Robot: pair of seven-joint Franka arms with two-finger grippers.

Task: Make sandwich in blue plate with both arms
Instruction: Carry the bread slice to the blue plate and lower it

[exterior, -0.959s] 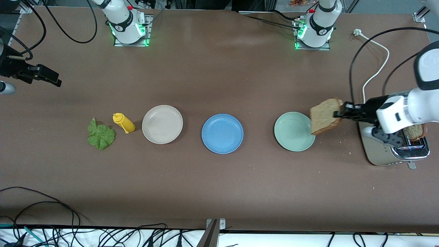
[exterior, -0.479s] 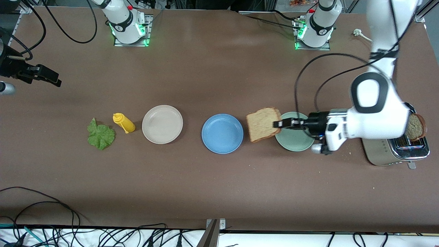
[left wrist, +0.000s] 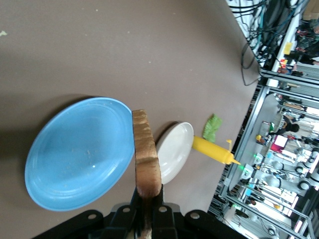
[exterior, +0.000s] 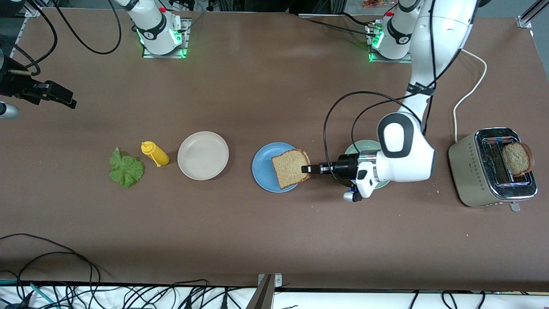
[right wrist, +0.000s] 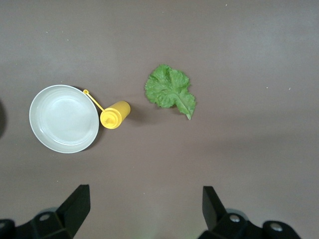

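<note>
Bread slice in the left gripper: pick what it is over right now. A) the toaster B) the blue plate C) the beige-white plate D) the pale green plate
B: in the front view the left gripper is shut on the edge of the bread slice, which hangs over the blue plate, clear of the pale green plate.

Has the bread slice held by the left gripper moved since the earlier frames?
Yes. The bread slice travelled from beside the toaster, past the green plate, to over the blue plate.

White arms [exterior: 405, 154], black joints, looping cables, seemingly black grippers.
</note>
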